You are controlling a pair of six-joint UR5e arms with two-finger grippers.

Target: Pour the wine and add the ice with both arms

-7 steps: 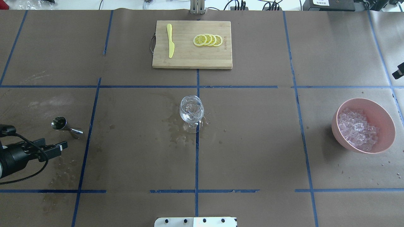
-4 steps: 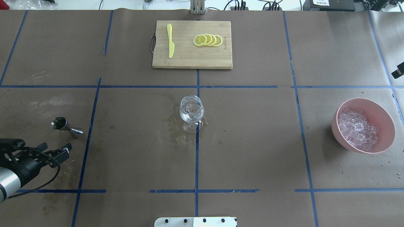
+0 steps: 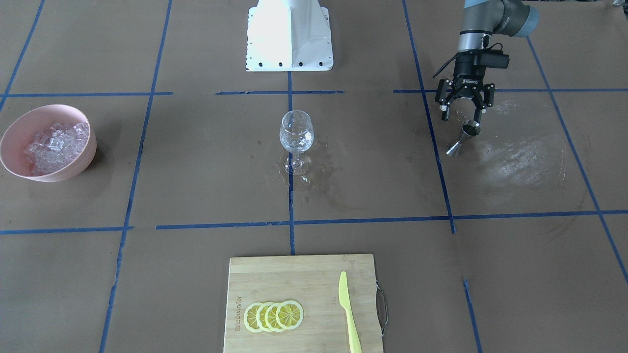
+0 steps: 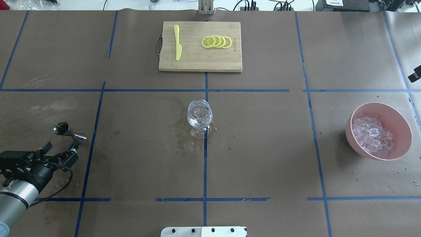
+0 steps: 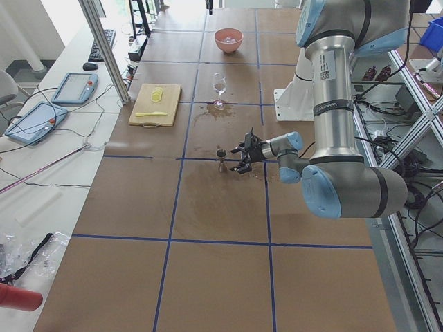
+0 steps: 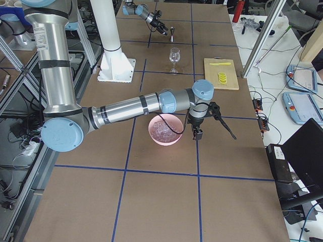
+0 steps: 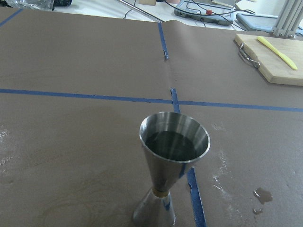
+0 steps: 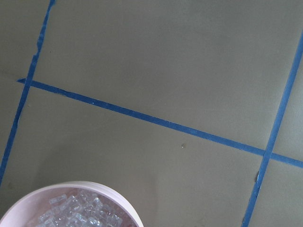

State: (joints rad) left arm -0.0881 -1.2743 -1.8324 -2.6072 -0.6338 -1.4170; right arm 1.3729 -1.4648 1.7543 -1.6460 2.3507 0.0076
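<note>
The wine glass [image 4: 199, 115] stands upright at the table's middle, also in the front view [image 3: 296, 132]. It holds a little clear liquid; I cannot tell whether ice is in it. A steel jigger [image 4: 67, 131] stands upright at the left, close up in the left wrist view [image 7: 173, 161]. My left gripper [image 4: 62, 148] is open and empty, just short of the jigger, as the front view shows [image 3: 461, 116]. The ice [image 4: 371, 135] fills a pink bowl [image 4: 403, 125]. My right gripper [image 6: 198, 126] hovers beside the bowl; it is open and empty.
A wooden cutting board [image 4: 197, 61] at the far middle holds lemon slices [image 4: 217, 41] and a yellow knife [image 4: 177, 42]. Wet patches [image 4: 185, 138] lie around the glass foot. The white pedestal base [image 3: 289, 34] stands at the robot's edge.
My left gripper has lowered a little and turned, so its open fingers now face the jigger. The jigger, glass and bowl have not moved.
</note>
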